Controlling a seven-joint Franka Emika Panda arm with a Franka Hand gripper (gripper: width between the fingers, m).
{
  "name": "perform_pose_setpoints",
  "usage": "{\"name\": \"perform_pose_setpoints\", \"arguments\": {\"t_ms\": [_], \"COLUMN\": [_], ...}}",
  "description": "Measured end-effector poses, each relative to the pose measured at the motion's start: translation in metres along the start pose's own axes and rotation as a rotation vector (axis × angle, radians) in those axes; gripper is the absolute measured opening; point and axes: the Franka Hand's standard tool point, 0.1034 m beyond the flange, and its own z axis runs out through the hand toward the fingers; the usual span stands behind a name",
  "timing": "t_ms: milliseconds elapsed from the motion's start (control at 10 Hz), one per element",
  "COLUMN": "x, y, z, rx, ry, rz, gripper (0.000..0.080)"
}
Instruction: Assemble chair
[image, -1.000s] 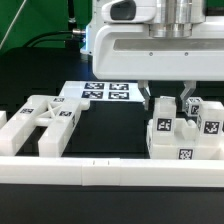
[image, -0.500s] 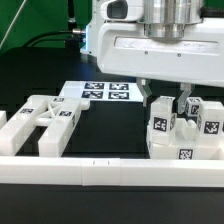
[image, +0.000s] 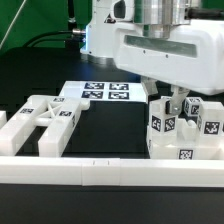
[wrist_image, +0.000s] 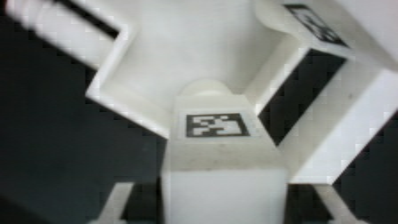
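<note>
Hand: I saw the gripper (image: 168, 103) closed on a leg bar (image: 158, 128), one finger on each side of its top.
Held part: I saw the leg bar standing roughly upright, with a tag facing the camera. In the wrist view it (wrist_image: 221, 165) ran down the middle with its tag on top.
Seat block: I saw it (image: 186, 150) at the exterior view's right, right under the bar, which stood on it.
X-braced frame: I saw it (image: 45, 118) lying flat, well apart at the exterior view's left.
Marker board: I saw it (image: 105, 92) behind, on the table (image: 110, 135).
Border rail: I saw it (image: 110, 172) along the front.
</note>
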Motion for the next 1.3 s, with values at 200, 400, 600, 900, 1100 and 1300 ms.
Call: {"name": "perform_pose_setpoints", "arguments": {"t_ms": [200,400,600,900,1100,1300], "x": [0.0002,-0.0009,-0.0010,-0.0047,-0.0038,-0.0035], "y": [0.0000,-0.0003,-0.0004,-0.0006,-0.0008,-0.0007], "z": [0.0000,0.0007,0.0007,0.0014,0.0012,0.0012], "rx": [0.012,0.014,0.014,0.009,0.014,0.016], "ry": [-0.021,-0.031,-0.031,-0.034,-0.032,-0.030], "rz": [0.190,0.377,0.381,0.241,0.094,-0.050], "gripper": [0.0285,0.0285,0.0291,0.0496,0.0640,0.0648]}}
